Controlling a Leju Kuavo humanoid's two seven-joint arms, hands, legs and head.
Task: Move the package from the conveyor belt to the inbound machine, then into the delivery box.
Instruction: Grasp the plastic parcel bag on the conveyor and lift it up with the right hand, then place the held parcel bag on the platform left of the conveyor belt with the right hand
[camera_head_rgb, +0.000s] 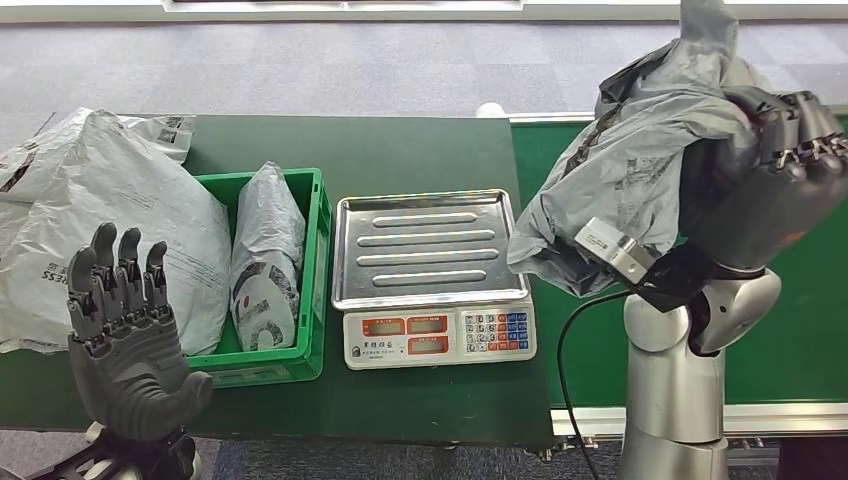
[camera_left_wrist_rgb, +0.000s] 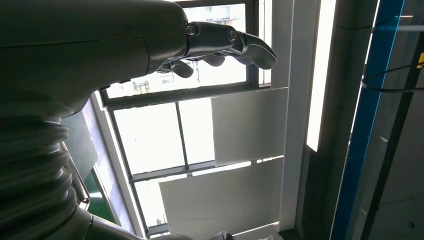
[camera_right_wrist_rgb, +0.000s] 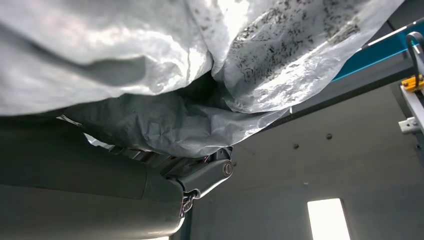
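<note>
The right hand (camera_head_rgb: 790, 150) grips the crumpled grey plastic mailer package (camera_head_rgb: 640, 170) up in the air, just right of the steel-topped weighing scale (camera_head_rgb: 430, 250). I'd bring it straight left and set it flat, centred, off the tray rims. Left hand (camera_head_rgb: 125, 330) is empty with fingers spread, to the near left of the green plastic crate (camera_head_rgb: 310, 270).

The scale (camera_head_rgb: 433, 280) is set at the middle of the table (camera_head_rgb: 400, 150), with the crate (camera_head_rgb: 300, 290) just to its left. A parcel (camera_head_rgb: 265, 255) is stood inside the crate. Large bags (camera_head_rgb: 95, 210) are laid left of the crate, against it. The conveyor belt (camera_head_rgb: 800, 330) is placed right of the table. The package (camera_head_rgb: 640, 160) is held up above the belt, right of the scale, by the right hand (camera_head_rgb: 775, 160).
</note>
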